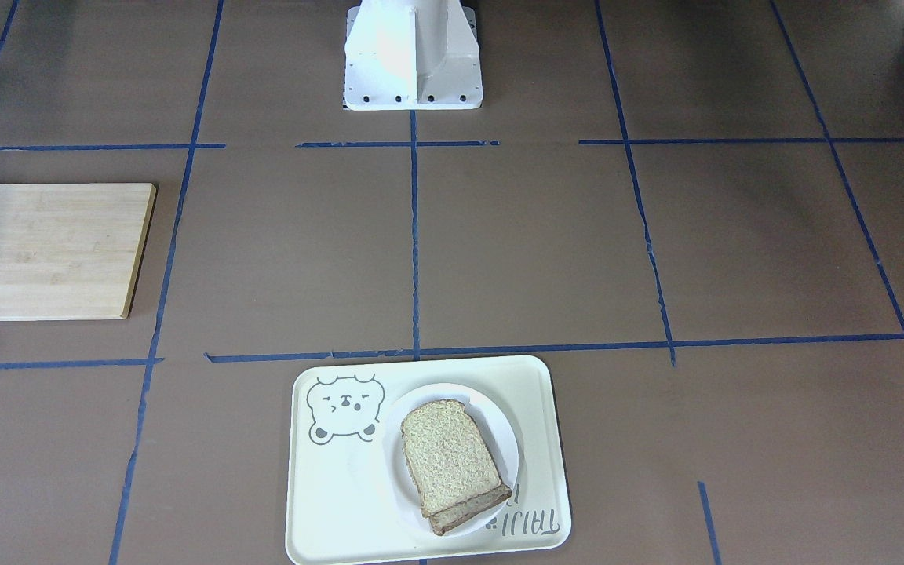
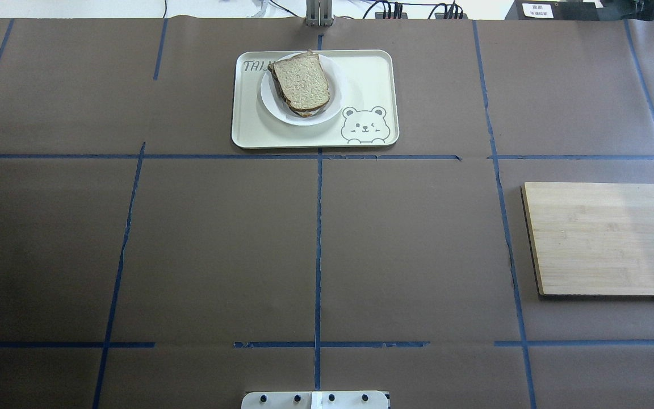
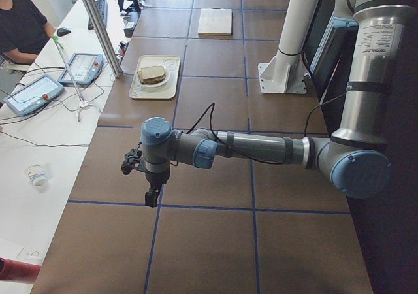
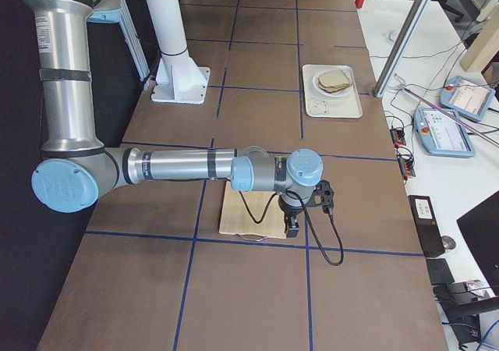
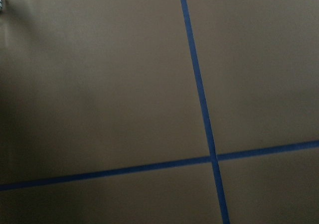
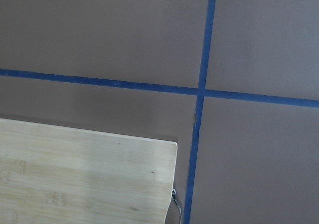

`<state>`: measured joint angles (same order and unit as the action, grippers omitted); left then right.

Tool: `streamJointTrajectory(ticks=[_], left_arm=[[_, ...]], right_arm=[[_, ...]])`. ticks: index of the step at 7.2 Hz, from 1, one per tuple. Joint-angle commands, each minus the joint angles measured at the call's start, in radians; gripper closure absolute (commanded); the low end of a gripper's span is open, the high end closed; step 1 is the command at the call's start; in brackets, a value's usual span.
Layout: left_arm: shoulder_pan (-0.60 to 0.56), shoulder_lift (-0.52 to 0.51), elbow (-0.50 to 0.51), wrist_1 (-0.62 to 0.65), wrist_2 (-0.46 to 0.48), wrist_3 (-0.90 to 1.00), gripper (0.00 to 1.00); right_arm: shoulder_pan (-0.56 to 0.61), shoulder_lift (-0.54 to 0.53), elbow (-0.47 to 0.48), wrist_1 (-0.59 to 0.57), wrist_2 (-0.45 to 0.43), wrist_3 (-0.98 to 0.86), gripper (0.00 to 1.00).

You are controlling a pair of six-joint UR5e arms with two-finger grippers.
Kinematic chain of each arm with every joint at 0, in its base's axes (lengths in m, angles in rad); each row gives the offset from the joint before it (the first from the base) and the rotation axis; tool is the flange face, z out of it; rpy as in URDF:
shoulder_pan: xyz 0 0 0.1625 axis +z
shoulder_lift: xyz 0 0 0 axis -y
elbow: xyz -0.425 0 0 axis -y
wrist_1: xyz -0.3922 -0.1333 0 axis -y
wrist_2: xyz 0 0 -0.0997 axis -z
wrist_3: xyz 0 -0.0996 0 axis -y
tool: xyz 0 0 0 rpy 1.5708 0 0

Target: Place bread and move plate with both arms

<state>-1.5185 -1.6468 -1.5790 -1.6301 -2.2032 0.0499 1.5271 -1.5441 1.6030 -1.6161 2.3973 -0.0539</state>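
Note:
The bread (image 1: 450, 459) is a speckled grey-tan slice that lies on top of another layer on the round white plate (image 1: 501, 424). The plate sits on the cream bear tray (image 1: 342, 486). They also show in the overhead view: bread (image 2: 302, 82), plate (image 2: 281, 112). My left gripper (image 3: 151, 196) shows only in the exterior left view, above bare table and far from the tray; I cannot tell if it is open or shut. My right gripper (image 4: 292, 228) shows only in the exterior right view, above the wooden board's corner; I cannot tell its state either.
A wooden cutting board (image 2: 605, 238) lies on my right side of the table; its corner shows in the right wrist view (image 6: 84, 174). The white pedestal base (image 1: 413, 55) stands at the table's near middle. Blue tape lines cross the brown table cover.

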Motion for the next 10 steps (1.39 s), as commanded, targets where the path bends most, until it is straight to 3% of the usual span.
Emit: streamJointTrajectory(ticks=[1,3,5,8,9,10], left_arm=[[-0.057,0.036,-0.032,0.215,-0.1,0.156,0.0],[-0.063,0.11,-0.035,0.191,-0.171,0.171,0.0],[-0.063,0.114,-0.033,0.19,-0.171,0.16,0.0],[-0.063,0.119,-0.052,0.19,-0.171,0.15,0.0],[-0.063,0.121,-0.065,0.191,-0.171,0.15,0.0],[-0.063,0.121,-0.07,0.191,-0.171,0.148,0.0]], right_arm=[[0.015,0.001,-0.026,-0.005,0.006,-0.007,0.0],[0.042,-0.002,-0.037,-0.013,0.009,-0.007,0.0],[0.087,-0.013,-0.092,-0.008,0.049,-0.017,0.0],[0.114,-0.074,-0.084,0.002,0.042,-0.017,0.0],[0.129,-0.082,-0.037,-0.005,0.03,-0.012,0.0],[0.131,-0.086,-0.002,-0.01,-0.051,-0.004,0.0]])
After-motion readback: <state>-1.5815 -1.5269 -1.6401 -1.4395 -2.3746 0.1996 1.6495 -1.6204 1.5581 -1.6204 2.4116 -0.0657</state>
